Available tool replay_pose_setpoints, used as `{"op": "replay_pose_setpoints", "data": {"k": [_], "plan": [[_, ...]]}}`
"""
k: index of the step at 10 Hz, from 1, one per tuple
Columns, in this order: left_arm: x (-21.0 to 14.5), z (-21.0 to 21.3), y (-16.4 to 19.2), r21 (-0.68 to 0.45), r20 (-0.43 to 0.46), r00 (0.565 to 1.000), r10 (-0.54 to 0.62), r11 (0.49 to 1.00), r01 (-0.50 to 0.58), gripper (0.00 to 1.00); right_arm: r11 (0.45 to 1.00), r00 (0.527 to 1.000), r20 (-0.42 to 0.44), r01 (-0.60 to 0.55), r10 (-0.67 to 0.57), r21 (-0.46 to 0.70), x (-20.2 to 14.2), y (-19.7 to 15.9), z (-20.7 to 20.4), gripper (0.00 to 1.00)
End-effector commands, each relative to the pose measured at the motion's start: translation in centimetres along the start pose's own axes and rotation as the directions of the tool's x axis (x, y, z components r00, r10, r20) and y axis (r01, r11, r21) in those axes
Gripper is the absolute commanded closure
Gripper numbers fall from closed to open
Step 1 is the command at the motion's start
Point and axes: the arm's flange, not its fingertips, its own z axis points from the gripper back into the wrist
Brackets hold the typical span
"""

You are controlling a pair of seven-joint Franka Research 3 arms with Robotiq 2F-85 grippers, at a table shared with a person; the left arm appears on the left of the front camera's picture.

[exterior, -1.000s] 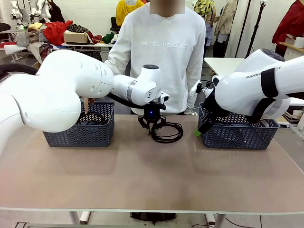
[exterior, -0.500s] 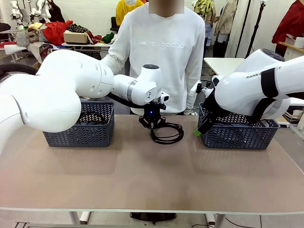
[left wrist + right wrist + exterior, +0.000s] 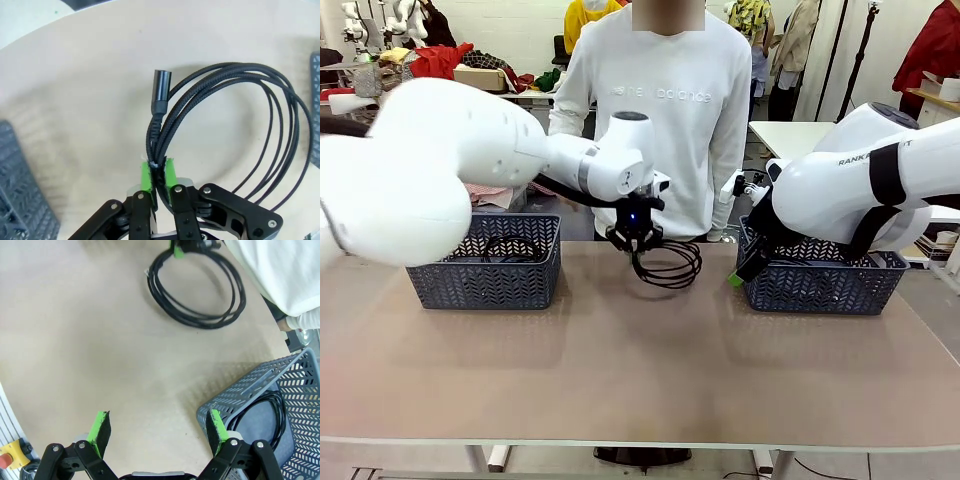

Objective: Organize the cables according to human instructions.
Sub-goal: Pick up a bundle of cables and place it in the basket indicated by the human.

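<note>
Left basket [image 3: 485, 272]: left of frame, dark cords coiled inside.
Left hand [image 3: 636, 243]: centre frame, pinched tight on the cable loop [image 3: 668, 264], which hangs over the desk [image 3: 620, 370].
Right hand [image 3: 157, 429]: spread wide, gripping nothing.
Right basket [image 3: 825, 282]: right of frame, another cable [image 3: 267, 417] inside.
</note>
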Motion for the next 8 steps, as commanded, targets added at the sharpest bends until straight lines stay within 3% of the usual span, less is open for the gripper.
{"op": "replay_pose_setpoints", "data": {"k": [1,5,8], "plan": [[-3.2,3.8,2.9,-0.002,0.018,1.0,0.016,1.0,-0.016,1.0,1.0,1.0,-0.003,-0.006,0.006,-0.008,0.1,0.0,0.1,0.0],[-6.3,12.5,11.5,0.015,0.069,0.996,-0.047,0.999,0.046,1.0,1.0,1.0,-0.003,-0.006,0.006,-0.008,0.1,0.0,0.1,0.0],[-7.0,15.1,18.0,-0.004,0.104,0.994,-0.024,1.0,0.025,1.0,1.0,1.0,-0.003,-0.006,0.006,-0.008,0.1,0.0,0.1,0.0]]}}
